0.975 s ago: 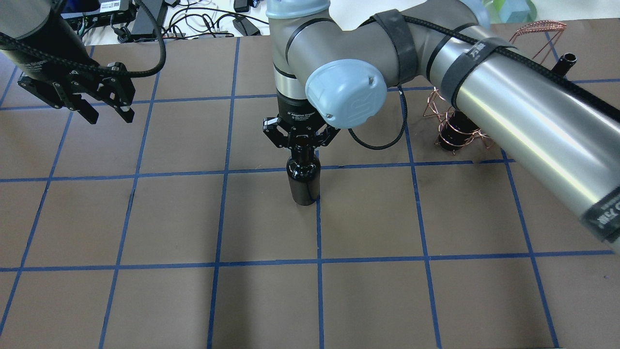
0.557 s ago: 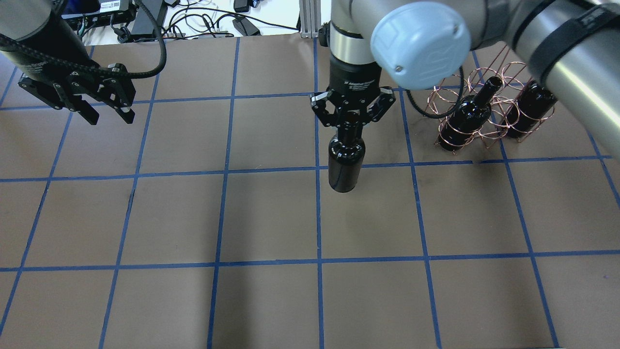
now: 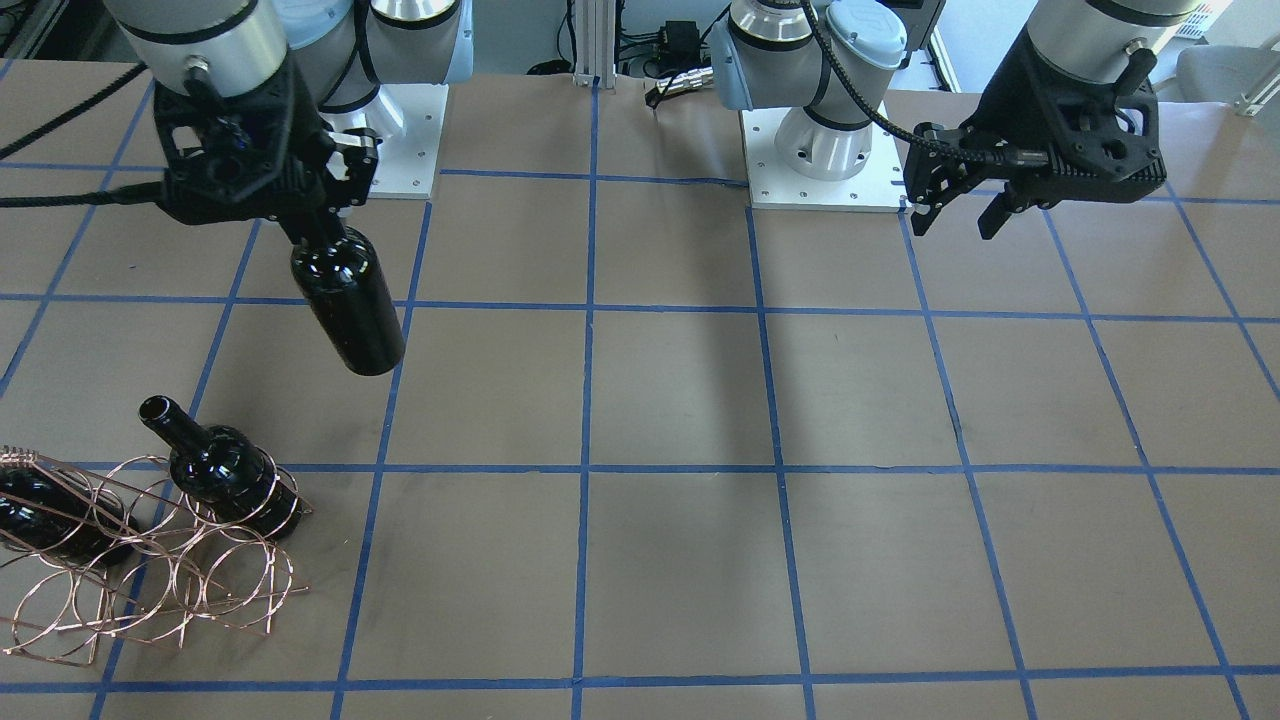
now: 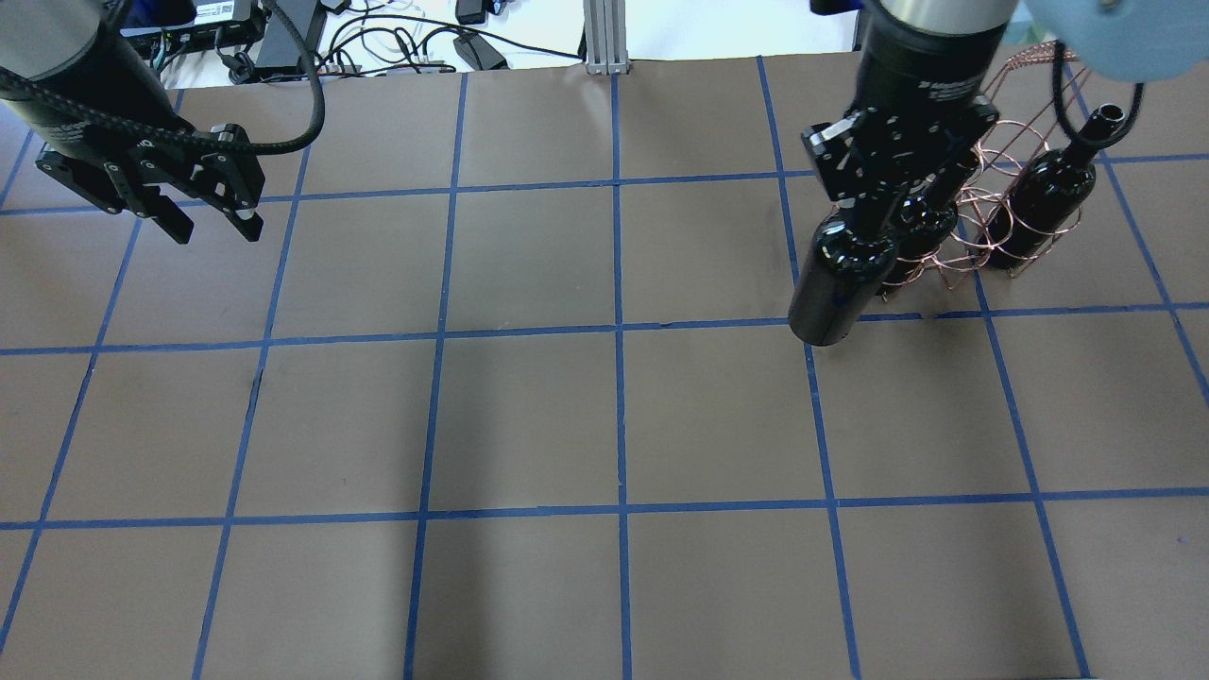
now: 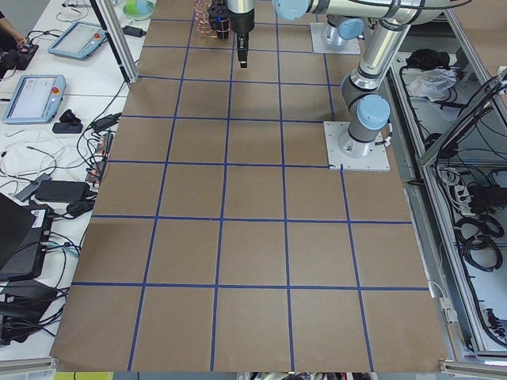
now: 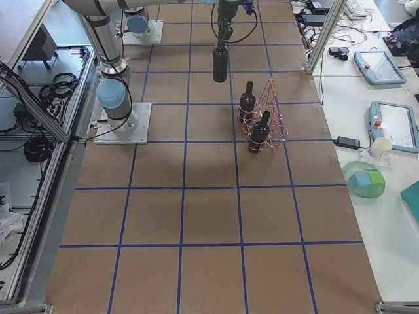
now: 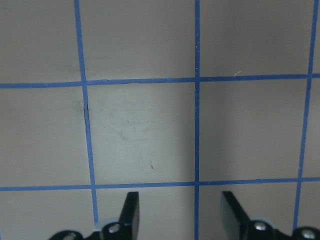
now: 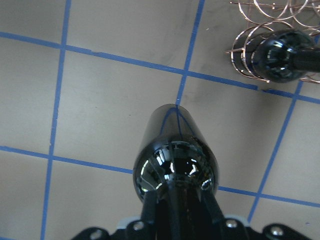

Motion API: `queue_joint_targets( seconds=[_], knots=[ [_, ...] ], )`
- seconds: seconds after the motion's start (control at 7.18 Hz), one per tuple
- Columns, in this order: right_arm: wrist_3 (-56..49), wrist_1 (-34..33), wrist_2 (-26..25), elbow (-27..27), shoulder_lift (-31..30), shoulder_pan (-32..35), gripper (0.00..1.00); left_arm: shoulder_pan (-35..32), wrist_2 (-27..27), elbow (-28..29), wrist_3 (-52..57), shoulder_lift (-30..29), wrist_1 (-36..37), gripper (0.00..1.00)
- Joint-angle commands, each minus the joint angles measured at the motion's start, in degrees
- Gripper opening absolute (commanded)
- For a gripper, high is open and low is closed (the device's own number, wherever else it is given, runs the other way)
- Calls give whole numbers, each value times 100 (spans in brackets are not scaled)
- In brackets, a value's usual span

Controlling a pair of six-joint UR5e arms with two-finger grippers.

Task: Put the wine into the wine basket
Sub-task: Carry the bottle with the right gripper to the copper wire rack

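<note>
My right gripper (image 4: 874, 219) is shut on the neck of a glossy black wine bottle (image 4: 836, 288). The bottle hangs in the air, base tilted down, just left of the copper wire wine basket (image 4: 1025, 85). In the front-facing view the held bottle (image 3: 350, 305) hangs behind the basket (image 3: 150, 590). Two more black bottles (image 3: 215, 470) (image 3: 40, 515) sit in the basket's loops. The right wrist view looks down the held bottle (image 8: 175, 155), with the basket (image 8: 245, 47) at top right. My left gripper (image 4: 212, 225) is open and empty, far left, above bare table.
Brown paper with a blue tape grid (image 4: 619, 425) covers the table. Cables and power bricks (image 4: 378, 38) lie beyond the far edge. An aluminium post (image 4: 602, 38) stands at the back middle. A green bowl (image 6: 363, 180) and tablets sit on the side bench.
My right arm has carried the bottle from the table's middle up and to the right, to beside the basket. The left arm has not moved.
</note>
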Motion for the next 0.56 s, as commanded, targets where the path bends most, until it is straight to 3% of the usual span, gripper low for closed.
queue_joint_targets(
  seconds=[0.0, 0.42],
  knots=[
    [-1028, 182, -391, -29, -254, -633, 0, -3, 0, 0, -7, 0, 0, 64],
    [-2567, 182, -455, -161, -307, -1827, 0, -3, 0, 0, -7, 0, 0, 64]
  ],
)
